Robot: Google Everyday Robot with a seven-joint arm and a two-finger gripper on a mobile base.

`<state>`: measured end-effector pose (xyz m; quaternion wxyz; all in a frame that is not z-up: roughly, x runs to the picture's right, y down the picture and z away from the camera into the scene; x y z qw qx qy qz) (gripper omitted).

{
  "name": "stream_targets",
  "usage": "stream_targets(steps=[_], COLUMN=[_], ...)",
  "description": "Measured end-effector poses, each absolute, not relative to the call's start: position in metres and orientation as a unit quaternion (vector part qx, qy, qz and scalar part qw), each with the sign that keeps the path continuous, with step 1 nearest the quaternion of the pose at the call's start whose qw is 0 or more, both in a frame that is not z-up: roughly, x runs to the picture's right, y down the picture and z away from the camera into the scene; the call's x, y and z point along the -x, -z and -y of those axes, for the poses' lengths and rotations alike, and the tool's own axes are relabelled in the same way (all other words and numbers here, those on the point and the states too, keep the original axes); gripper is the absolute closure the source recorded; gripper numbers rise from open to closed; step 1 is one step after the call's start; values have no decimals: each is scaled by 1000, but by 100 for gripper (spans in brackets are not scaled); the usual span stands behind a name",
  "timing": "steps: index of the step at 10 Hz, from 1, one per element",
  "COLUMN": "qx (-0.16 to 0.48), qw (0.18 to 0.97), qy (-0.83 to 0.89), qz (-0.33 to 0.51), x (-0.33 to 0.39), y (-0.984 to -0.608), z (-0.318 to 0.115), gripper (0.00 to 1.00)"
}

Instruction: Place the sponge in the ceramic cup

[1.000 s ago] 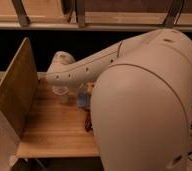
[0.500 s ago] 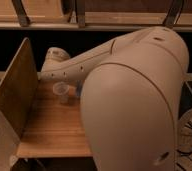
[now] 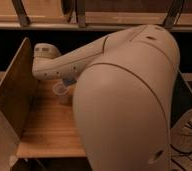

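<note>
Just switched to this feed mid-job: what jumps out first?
The robot's bulky white arm fills the right half of the view, reaching left over the light wooden table. Just under its forearm stands the small pale ceramic cup. The gripper is hidden behind the arm, and only a bit of the blue sponge shows.

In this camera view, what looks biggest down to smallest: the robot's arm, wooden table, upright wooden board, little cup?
Largest: the arm, though nearest the camera.
Next: wooden table and upright board; visible parts look alike, unranked.
Smallest: ceramic cup.
The hand is hidden behind the arm.
</note>
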<state>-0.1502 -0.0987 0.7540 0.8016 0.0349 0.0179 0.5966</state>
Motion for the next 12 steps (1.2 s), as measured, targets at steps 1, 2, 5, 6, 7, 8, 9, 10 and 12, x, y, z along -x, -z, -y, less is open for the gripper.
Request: stream_targets(steps=[1, 2, 5, 6, 7, 8, 9, 10, 12], qx=[-24, -18, -20, -20, -16, -12, -3, 3, 24], qw=[810, 815, 816, 816, 819, 821, 822, 821, 815], qy=[-585, -579, -578, -577, -571, -568, -565, -566, -572], qz=[4, 15, 19, 28, 47, 58, 70, 76, 89], x=[164, 171, 171, 173, 178, 183, 187, 189, 195], y=[-755, -755, -758, -764, -781, -792, -810, -821, -844], z=[99, 99, 102, 107, 117, 122, 125, 126, 122], gripper=[100, 100, 100, 100, 100, 100, 100, 100, 100])
